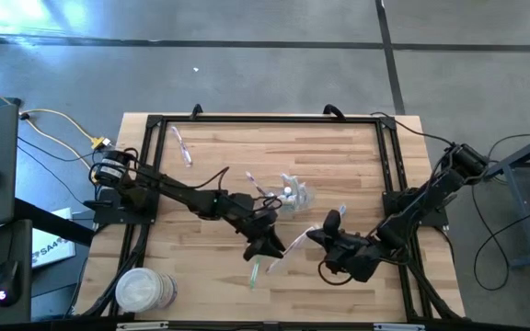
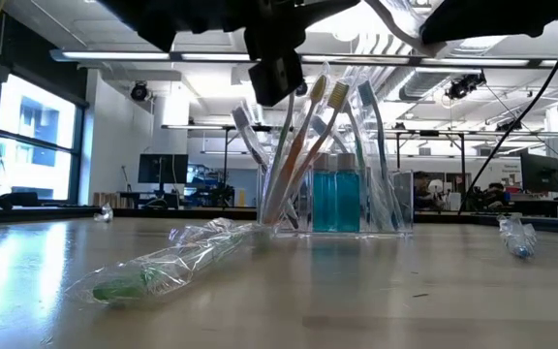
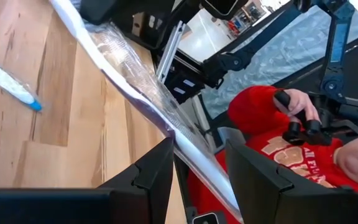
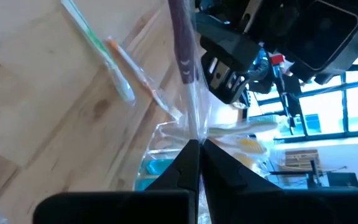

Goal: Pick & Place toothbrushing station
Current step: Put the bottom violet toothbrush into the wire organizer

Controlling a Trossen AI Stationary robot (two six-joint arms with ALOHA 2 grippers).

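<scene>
We saw a wrapped toothbrush (image 1: 294, 241) stretched between both arms above the desk (image 1: 247, 156), its long axis running tool to tool. The left tool (image 1: 270, 245), part open, straddled one end; the right tool (image 1: 318, 237), pressed together, nipped the wrapper's other end. The transparent container (image 1: 294, 195) stood just beyond, nearer the left arm.

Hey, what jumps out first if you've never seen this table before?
Both grippers meet near the table's middle front, at one wrapped toothbrush: the left gripper straddles it, and the right gripper is shut on its clear wrapper. Behind them stands the transparent container bristling with toothbrushes, and another wrapped green toothbrush lies in front.
</scene>
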